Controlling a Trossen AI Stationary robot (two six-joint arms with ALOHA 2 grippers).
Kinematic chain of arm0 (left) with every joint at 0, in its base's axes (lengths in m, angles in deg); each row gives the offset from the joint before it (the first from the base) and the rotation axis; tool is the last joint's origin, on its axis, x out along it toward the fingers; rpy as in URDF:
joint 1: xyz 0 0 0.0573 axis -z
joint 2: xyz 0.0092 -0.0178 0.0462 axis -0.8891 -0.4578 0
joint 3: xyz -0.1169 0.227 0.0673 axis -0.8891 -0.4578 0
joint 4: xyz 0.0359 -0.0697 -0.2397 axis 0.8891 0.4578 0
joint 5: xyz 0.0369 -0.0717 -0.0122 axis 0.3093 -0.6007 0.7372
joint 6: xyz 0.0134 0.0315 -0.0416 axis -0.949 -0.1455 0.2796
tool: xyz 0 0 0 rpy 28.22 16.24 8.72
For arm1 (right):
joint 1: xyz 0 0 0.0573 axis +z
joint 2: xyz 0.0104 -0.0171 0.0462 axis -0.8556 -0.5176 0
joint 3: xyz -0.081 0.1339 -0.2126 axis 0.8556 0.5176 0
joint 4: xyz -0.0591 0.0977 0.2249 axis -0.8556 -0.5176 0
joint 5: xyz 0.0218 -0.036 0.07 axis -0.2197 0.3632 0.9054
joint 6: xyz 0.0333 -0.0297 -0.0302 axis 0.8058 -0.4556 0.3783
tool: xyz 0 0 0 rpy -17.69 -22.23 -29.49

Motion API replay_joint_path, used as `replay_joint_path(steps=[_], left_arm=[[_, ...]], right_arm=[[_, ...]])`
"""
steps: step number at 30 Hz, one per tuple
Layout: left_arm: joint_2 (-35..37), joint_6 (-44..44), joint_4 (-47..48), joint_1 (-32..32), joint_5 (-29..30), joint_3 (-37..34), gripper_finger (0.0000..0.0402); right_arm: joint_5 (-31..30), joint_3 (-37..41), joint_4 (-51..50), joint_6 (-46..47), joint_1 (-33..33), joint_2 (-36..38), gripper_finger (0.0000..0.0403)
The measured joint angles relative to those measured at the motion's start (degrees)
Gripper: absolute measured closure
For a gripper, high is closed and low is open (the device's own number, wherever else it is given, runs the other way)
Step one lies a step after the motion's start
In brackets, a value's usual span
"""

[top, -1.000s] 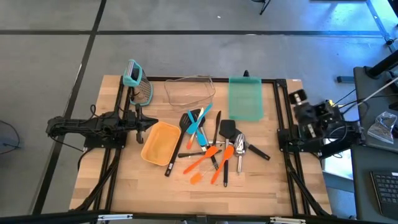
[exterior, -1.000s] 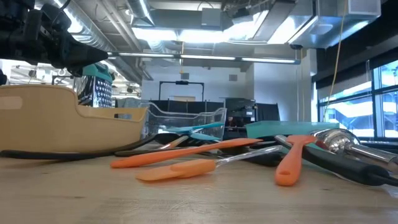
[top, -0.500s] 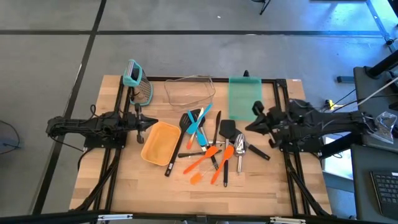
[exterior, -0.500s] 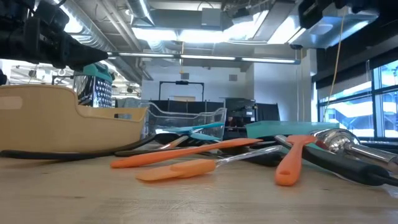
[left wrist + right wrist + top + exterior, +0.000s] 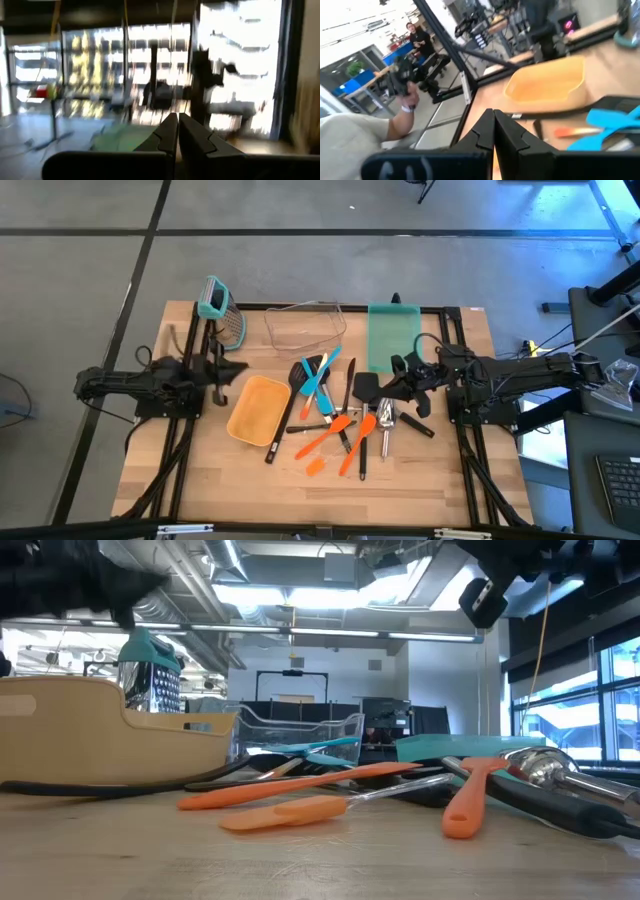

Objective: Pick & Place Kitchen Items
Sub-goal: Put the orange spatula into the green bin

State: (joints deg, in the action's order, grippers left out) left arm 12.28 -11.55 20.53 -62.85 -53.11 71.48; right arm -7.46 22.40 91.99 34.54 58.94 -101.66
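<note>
Moved: our right gripper (image 5: 397,370) has swung out from the desk's right edge to hang over the right side of the utensils (image 5: 335,415); our left gripper (image 5: 232,367) has shifted a little beside the grater (image 5: 220,310).
Jaws: both pairs pressed together, holding nothing.
Utensils: heaped mid-desk, turners, spatulas and scoop (image 5: 385,417) crossing and touching.
Risk: we judge that lowering closed jaws would shove the heap; handles overlap, so one lift may drag a neighbour.
Tub (image 5: 257,409): yellow, just left of the heap, seems empty.
Basket (image 5: 305,326): clear, behind the heap, nothing visible inside.
Mat (image 5: 394,337): teal, bare.
</note>
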Motion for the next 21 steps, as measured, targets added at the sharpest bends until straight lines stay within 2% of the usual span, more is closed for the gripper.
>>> replay_joint_path(steps=[2,4,7,9,12,17,21], left_arm=[[-0.2,1.9,-13.3,0.0,-0.4,0.1,0.0392],[-0.3,2.2,-25.0,0.0,-3.4,0.1,0.0393],[-0.4,1.0,-34.8,0.1,-10.0,1.6,0.0393],[-0.6,-1.3,-35.5,0.1,-12.1,3.0,0.0393],[-3.2,-4.9,-33.0,0.1,-12.0,4.7,0.0393],[-10.4,-3.5,-32.5,0.1,-13.1,7.6,0.0393],[-16.7,-0.9,-32.8,0.1,-15.5,10.6,0.0393]], right_arm=[[0.5,0.0,-0.3,0.3,0.4,-1.0,0.0395],[0.7,0.0,-0.4,-0.7,1.0,-2.0,0.0395],[2.4,0.0,-0.4,-3.4,2.6,-4.1,0.0395],[3.5,0.0,-0.1,-4.7,4.5,-5.9,0.0395],[3.6,-0.9,-0.4,-6.8,8.2,-9.1,0.0395],[2.8,-5.6,-2.0,-7.2,15.1,-16.4,0.0395],[-3.8,-14.2,-12.9,-7.6,19.6,-23.2,0.0395]])
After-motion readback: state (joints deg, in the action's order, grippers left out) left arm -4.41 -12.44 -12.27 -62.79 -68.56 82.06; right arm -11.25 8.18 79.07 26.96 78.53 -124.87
